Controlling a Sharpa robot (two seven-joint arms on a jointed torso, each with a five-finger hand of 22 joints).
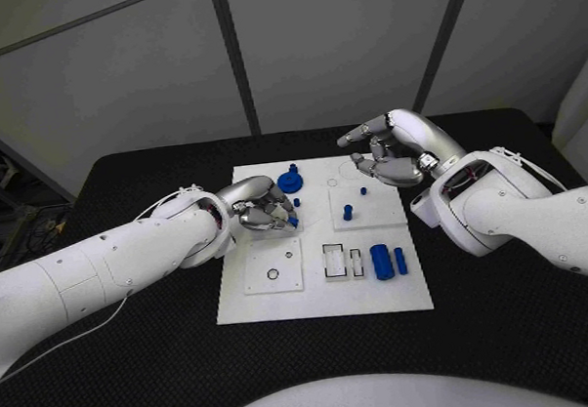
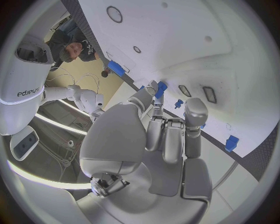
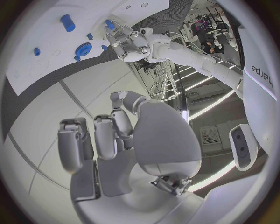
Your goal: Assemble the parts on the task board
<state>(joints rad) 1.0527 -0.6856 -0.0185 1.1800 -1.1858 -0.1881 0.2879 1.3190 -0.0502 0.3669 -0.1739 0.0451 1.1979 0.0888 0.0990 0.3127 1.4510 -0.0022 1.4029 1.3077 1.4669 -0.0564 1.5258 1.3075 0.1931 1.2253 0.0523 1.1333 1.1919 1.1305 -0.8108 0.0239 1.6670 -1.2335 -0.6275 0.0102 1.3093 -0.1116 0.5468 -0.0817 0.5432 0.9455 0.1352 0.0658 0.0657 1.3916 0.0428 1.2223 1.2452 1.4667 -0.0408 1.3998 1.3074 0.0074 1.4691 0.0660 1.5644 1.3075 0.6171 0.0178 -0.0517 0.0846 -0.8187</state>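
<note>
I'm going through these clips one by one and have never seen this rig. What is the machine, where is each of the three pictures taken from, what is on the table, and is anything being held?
It is a robot with two white arms, each ending in a silver robot hand. The square picture looks down from its head; each round picture comes from a camera at one wrist, behind that hand.

On the black table lies a white task board with small blue parts: a round part, two pegs and smaller pieces.

The left robot hand pinches a small blue part at its fingertips, also seen in the left wrist view. The right robot hand hovers over the board's far edge, fingers curled, holding nothing.
</note>
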